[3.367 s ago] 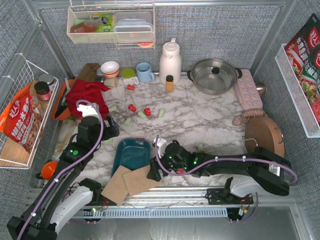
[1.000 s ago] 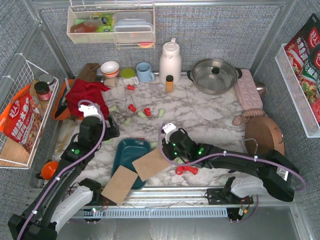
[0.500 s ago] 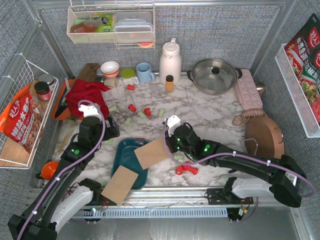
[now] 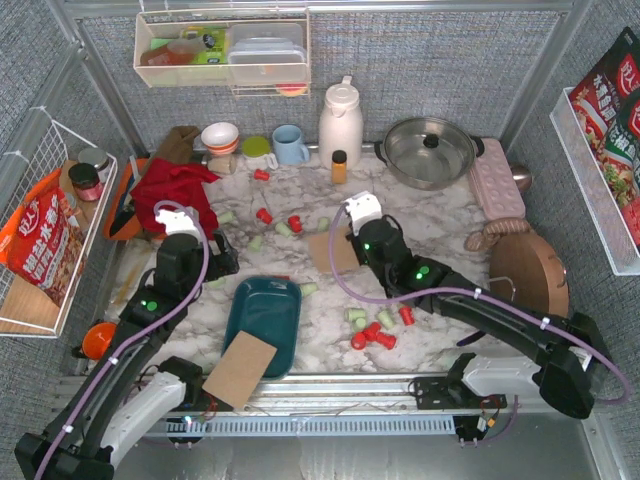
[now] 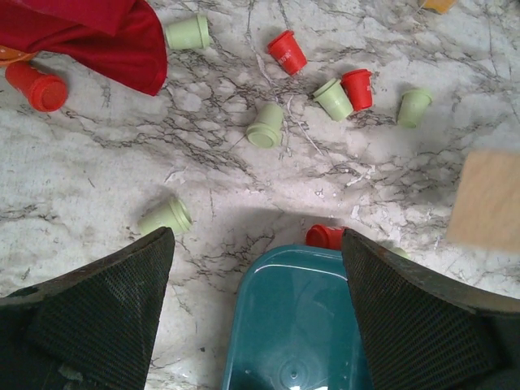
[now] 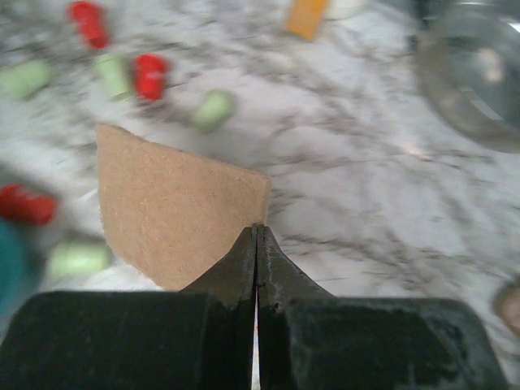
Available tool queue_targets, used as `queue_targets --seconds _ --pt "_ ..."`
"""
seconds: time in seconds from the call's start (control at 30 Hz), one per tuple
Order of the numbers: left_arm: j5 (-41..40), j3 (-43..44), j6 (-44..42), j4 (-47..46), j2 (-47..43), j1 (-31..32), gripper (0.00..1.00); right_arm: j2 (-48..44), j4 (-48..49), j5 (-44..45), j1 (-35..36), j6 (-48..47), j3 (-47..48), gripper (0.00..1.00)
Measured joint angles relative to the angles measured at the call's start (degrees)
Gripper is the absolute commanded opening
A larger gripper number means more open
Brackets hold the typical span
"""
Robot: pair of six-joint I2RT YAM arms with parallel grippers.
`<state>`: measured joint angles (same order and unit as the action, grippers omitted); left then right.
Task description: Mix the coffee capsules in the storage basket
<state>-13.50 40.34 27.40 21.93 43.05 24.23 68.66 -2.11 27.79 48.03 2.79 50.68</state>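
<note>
Storage basket (image 4: 262, 318) on marble surface (image 4: 430, 225), near front edge, between arms. Left end effector (image 5: 256, 240) fingers wide apart, holding nothing, above basket's far rim. Coffee capsules (image 4: 372, 328) scattered outside basket: cluster to its right, more toward far side. Red capsule (image 5: 325, 236) against far rim. Right end effector (image 6: 256, 236) pinched together on cardboard piece (image 6: 175, 207), beyond basket's far right corner. Second cardboard (image 4: 243, 370) overlaps basket's near edge. Bare marble between basket and right cluster.
</note>
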Motion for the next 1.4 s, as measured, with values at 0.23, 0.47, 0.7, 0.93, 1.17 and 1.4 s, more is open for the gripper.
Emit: queue_targets --seconds 0.23,0.47,0.7,0.93,1.17,1.4 --pt "0.24 0.00 -0.13 0.00 -0.28 0.00 0.92 6.29 7.28 11.43 -14.56 -6.82 0.42 0.00" --pt "1.79 -0.02 -0.20 -0.04 -0.37 0.00 0.92 20.46 15.91 15.87 -30.88 -6.95 -0.11 0.00" --pt "3.08 -0.15 -0.37 -0.26 -0.83 0.00 0.93 27.54 19.78 18.84 -38.97 -5.90 2.49 0.00" --pt "3.50 -0.20 -0.39 -1.27 -0.46 0.00 0.93 28.94 18.91 20.98 -44.87 -3.52 5.01 0.57" --pt "3.54 -0.15 -0.35 -1.18 0.22 0.00 0.99 27.98 11.72 21.59 -47.69 2.25 9.29 0.98" --pt "1.60 4.37 1.99 2.49 1.18 0.00 0.99 19.85 7.63 19.85 -43.93 5.70 8.81 0.99"
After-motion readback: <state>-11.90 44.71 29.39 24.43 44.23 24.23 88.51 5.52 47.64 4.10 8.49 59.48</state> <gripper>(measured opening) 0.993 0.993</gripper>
